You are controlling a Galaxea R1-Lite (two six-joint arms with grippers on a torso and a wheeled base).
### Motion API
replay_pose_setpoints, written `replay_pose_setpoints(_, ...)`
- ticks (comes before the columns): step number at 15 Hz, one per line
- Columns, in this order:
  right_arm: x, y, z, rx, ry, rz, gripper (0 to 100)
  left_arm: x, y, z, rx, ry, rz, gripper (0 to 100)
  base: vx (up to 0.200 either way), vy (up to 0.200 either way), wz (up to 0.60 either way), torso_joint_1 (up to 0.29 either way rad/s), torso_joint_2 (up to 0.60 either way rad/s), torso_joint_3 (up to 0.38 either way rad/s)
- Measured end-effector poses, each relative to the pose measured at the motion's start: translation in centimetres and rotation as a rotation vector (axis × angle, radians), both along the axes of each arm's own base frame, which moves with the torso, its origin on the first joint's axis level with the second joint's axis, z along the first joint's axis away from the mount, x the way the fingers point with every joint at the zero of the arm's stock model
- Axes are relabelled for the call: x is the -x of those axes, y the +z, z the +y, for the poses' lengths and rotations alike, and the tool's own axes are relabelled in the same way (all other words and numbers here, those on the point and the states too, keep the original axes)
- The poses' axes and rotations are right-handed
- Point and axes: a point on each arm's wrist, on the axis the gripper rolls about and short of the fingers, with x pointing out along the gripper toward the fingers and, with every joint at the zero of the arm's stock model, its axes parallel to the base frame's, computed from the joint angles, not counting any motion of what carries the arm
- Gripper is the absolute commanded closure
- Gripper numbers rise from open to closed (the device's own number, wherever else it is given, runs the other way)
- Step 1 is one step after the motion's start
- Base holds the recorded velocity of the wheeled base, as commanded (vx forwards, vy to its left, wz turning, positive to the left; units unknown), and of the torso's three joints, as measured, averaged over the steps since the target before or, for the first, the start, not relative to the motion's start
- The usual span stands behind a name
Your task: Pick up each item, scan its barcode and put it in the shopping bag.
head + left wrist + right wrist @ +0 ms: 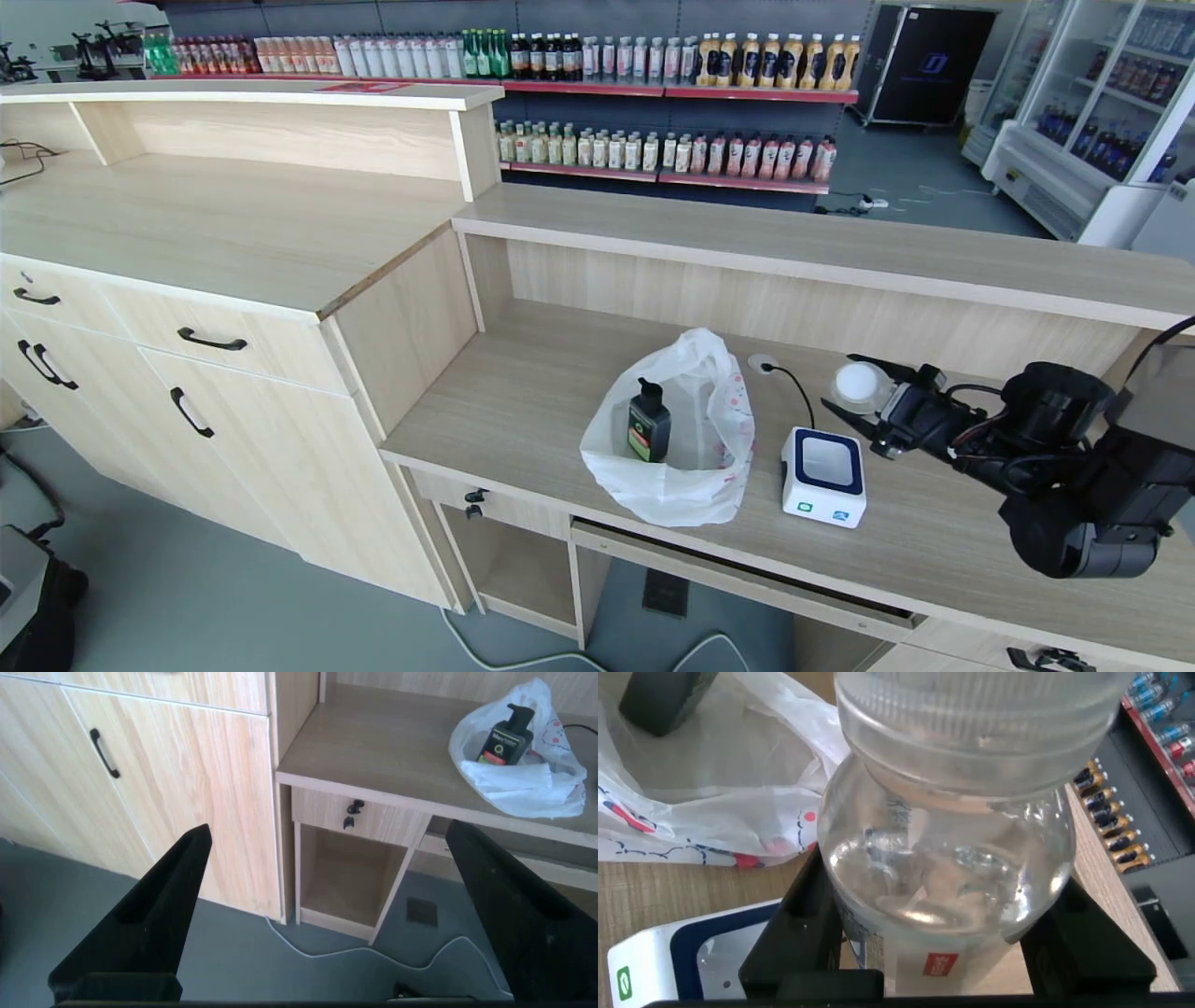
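- I am gripping the clear bottle (952, 887) with my right jaws clamped on its body, one on each side just below the shoulder. Its white cap (859, 383) is showing above them.
- The bottle is hanging over the desk (523, 401), just past the far right corner of the scanner (823, 476) and to the right of the shopping bag (691, 485).
- A dark pump bottle (647, 427) is already standing inside the bag, whose mouth is lying open toward me.
- My left jaws are standing wide apart and holding nothing. They are held high, off the near left side of the desk.
- I am judging the bottle to be thin-walled, smooth and round, so it is likely to be slippery and to dent if I squeeze hard. I cannot tell whether it is full, so I am allowing for some weight.
- The body below the shoulder is looking like the right place to hold it. The wall is stiffer there, and the grip is leaving the label (941, 966) free to turn toward the scanner window.
- The bag is soft and loose, so I am expecting it to give and shift when the bottle is going in.
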Motion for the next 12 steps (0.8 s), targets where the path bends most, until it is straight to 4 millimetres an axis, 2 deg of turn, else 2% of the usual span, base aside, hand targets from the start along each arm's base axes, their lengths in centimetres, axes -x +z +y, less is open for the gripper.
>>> replay_pose_setpoints(5, -0.9, -0.5, 0.2, -0.006, 0.070, -0.001, 100, 0.0, 0.0, 0.0, 0.000, 0.000, 0.000, 0, 0.000, 0.000, 0.00, 0.000, 0.00, 0.000)
replay_pose_setpoints(12, -1.2, -1.8, -0.1, -0.009, 0.067, 0.029, 100, 0.0, 0.0, 0.0, 0.000, -0.001, 0.000, 0, 0.000, 0.000, 0.00, 0.000, 0.00, 0.000)
